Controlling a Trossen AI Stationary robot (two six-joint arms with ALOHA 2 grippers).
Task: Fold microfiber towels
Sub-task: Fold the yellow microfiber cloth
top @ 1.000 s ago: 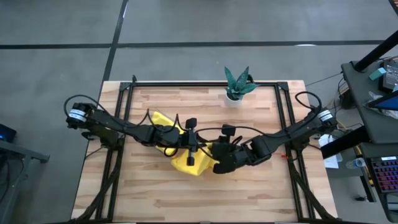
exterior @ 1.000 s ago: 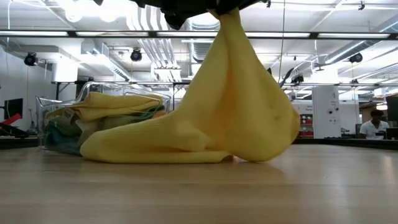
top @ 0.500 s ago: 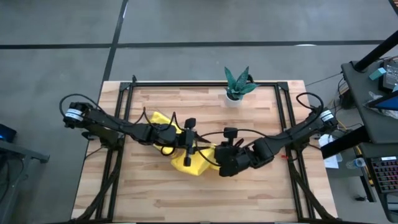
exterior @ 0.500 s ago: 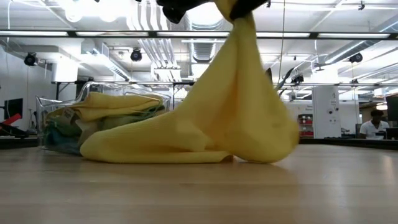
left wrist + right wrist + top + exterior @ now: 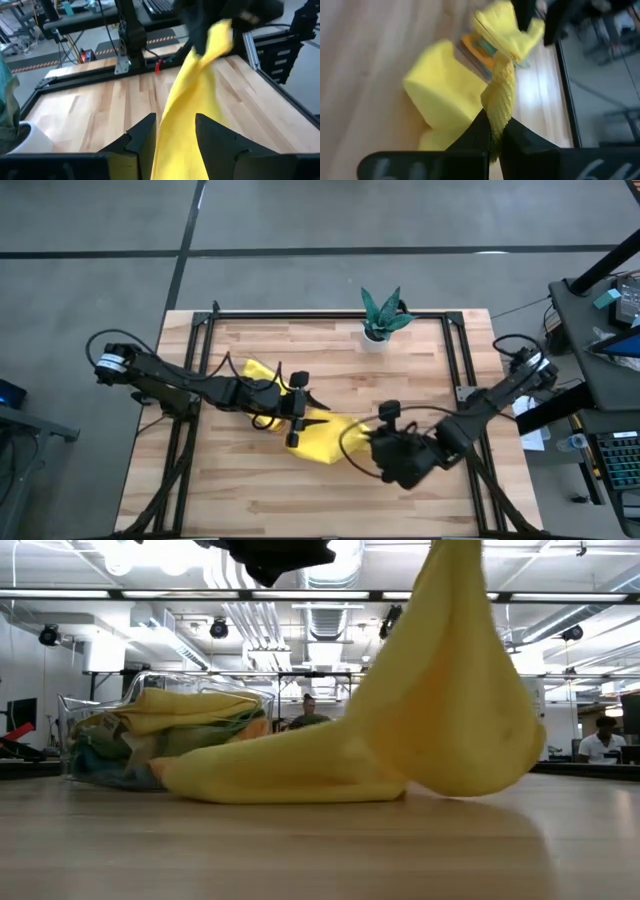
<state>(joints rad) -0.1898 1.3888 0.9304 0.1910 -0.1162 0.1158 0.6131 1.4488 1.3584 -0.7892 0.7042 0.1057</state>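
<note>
The right gripper (image 5: 375, 448) sat at the surface's (image 5: 400, 370) five o'clock, its fingers (image 5: 480, 131) clamped on a yellow towel (image 5: 322, 436) lifted off the wood; the cloth trailed toward centre. Near the middle the left gripper (image 5: 300, 412) held its fingers (image 5: 142, 135) apart astride that towel; farther off, the plastic tray (image 5: 90, 720) kept more folded towels (image 5: 175, 710).

- A robotics lab or workshop.
- Exposed ceiling ducts (image 5: 330, 615) and strip lights overhead.
- Wooden workbench (image 5: 420, 360) on a concrete floor (image 5: 300, 220).
- Equipment desk (image 5: 600, 310) beside it.
</note>
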